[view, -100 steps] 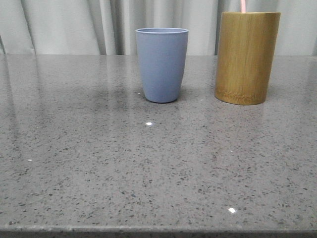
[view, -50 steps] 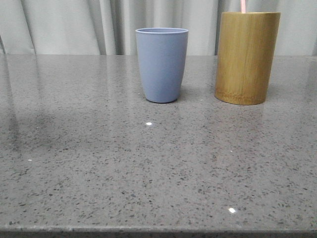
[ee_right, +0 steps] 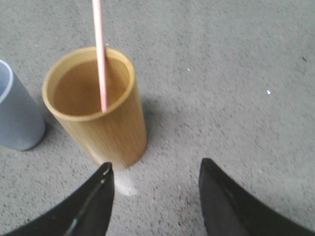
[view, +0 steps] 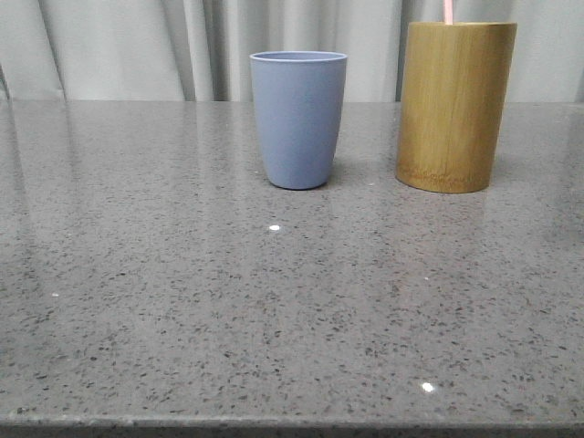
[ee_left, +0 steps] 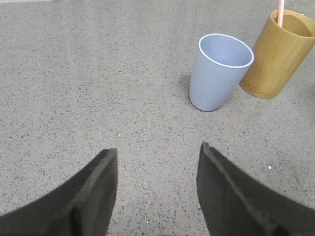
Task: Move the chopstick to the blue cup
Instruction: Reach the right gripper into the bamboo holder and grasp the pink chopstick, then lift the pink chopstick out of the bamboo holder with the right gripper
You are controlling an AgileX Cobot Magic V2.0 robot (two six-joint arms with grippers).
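Chopstick (ee_right: pixel 100 54) stands in the bamboo cylinder (view: pixel 454 106), leaning on its rim, upper end rising above the rim; a short pink tip (view: pixel 448 11) shows above the cylinder in the front view. Blue cup (view: pixel 298 119) upright on the grey speckled desk (view: pixel 274 310), just to the left of the cylinder, apart from it, with nothing visible inside. Left pincer (ee_left: pixel 156 162) released, fingers spread wide, hanging over bare desk nearer the robot than the cylinder, holding nothing. Right pincer (ee_right: pixel 156 172) also released and spread, nothing between its fingers, close to the cylinder's base on the robot's side. Pale curtain (view: pixel 119 46) hangs behind the cylinder.
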